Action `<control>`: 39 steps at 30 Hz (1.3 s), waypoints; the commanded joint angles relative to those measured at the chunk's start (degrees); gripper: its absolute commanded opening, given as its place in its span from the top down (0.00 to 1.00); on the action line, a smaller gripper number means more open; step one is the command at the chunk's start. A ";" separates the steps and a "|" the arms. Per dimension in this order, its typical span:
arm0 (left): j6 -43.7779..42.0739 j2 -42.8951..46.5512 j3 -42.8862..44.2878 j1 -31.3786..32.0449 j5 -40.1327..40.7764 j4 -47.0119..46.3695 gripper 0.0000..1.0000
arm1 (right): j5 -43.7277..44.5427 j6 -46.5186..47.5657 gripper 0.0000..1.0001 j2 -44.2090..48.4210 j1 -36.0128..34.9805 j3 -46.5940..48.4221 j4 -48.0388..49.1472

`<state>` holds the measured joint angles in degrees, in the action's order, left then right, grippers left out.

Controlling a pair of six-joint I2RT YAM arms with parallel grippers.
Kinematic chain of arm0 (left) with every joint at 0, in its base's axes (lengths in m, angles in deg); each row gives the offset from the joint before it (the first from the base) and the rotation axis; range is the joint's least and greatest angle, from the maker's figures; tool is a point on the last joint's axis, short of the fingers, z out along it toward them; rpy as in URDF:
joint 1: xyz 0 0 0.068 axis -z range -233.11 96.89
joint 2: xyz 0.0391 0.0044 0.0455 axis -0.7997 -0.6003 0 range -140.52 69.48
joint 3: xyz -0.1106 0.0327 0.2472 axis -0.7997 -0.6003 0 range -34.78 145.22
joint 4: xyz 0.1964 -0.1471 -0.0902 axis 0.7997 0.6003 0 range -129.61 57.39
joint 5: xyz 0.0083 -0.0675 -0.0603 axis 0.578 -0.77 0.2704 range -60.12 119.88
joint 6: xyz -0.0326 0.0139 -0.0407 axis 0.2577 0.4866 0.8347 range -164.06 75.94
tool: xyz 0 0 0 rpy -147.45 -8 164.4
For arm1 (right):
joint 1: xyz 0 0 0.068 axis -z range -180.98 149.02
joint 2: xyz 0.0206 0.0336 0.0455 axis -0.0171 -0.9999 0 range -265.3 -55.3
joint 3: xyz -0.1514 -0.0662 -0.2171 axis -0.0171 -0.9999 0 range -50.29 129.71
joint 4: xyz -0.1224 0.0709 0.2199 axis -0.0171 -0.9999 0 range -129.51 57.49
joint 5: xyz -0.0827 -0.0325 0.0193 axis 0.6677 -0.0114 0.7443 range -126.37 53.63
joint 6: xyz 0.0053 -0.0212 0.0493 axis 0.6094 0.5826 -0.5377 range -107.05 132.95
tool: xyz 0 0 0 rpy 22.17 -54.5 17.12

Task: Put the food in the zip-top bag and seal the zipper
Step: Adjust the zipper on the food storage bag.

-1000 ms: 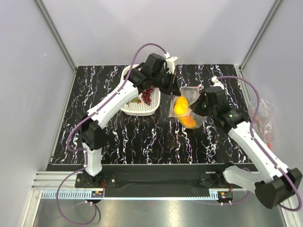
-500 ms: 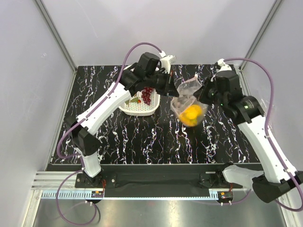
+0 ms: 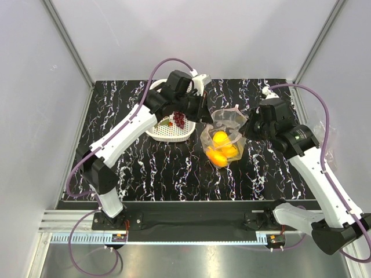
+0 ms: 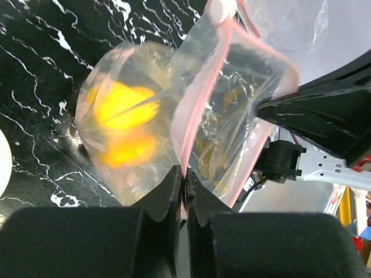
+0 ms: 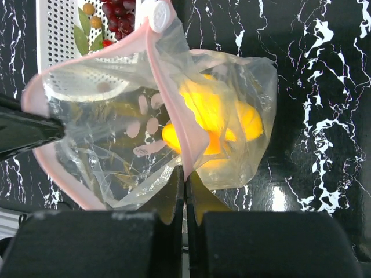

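Note:
The clear zip-top bag (image 3: 223,139) hangs between both grippers above the table, its mouth held open. Yellow and orange fruit (image 3: 220,147) lie in its bottom; they also show in the left wrist view (image 4: 122,107) and the right wrist view (image 5: 211,113). My left gripper (image 4: 184,179) is shut on the pink zipper strip (image 4: 200,110) at one side of the mouth. My right gripper (image 5: 185,176) is shut on the zipper strip (image 5: 174,116) at the other side. A dark purple grape bunch (image 3: 180,119) and a green piece (image 5: 81,36) lie in the white basket (image 3: 165,132).
The white lattice basket stands at the back left of the black marbled table (image 3: 174,168), close under my left arm. A crumpled clear plastic bag (image 3: 324,142) lies off the table's right edge. Grey walls enclose the table.
Both grippers have lifted the bag off the table and then brought it a little left and higher. The mouth now stands wider open, with the fruit settled at the bottom.

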<state>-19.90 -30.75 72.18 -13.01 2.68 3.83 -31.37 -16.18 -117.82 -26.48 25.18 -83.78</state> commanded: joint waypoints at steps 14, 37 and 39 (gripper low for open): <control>-3.16 5.47 -2.80 -8.78 3.64 -9.16 0.01 | 1.86 4.07 1.00 -1.29 -0.34 7.68 -3.05; -12.56 -32.48 20.40 -30.87 16.04 -9.50 0.01 | -4.03 5.39 1.00 -3.75 -0.26 4.08 3.19; -13.17 -33.36 21.70 -30.78 15.51 -10.57 0.01 | -4.29 5.31 1.00 -3.57 -0.26 3.29 3.63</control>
<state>-30.50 -64.62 88.64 -44.05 16.21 -3.99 -34.19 -12.22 -121.72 -26.48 29.13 -83.30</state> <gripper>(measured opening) 0.988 0.011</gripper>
